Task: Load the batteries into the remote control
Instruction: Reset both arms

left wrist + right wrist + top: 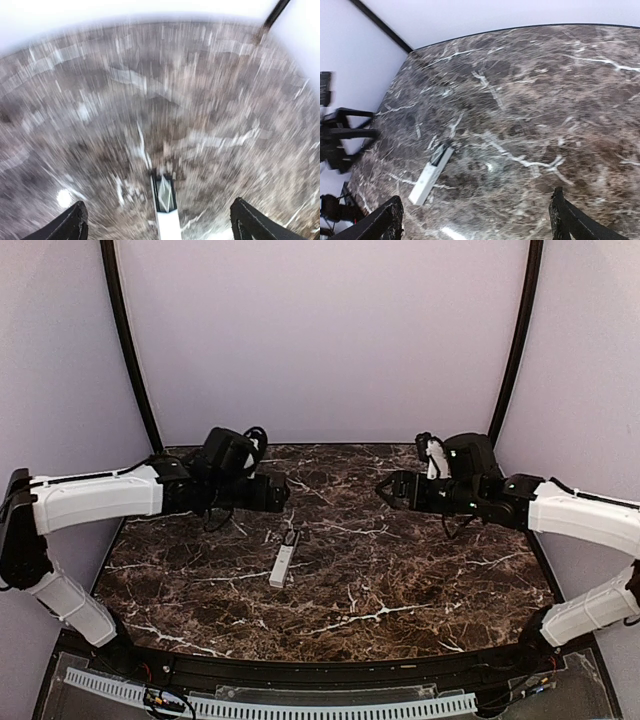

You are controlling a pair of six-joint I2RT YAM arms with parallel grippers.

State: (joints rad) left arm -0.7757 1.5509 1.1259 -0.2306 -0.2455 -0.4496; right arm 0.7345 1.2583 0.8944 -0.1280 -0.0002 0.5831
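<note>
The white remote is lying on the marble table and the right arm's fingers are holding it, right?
Not quite. The remote control is lying on the marble table, but the right arm's fingers are not holding it. The right wrist view shows them open and empty, apart from it.

Looks like a robotics lab booth: marble-patterned table (420, 570) boxed in by plain lilac panels (320, 330), black poles (128, 350) at its far corners.
</note>
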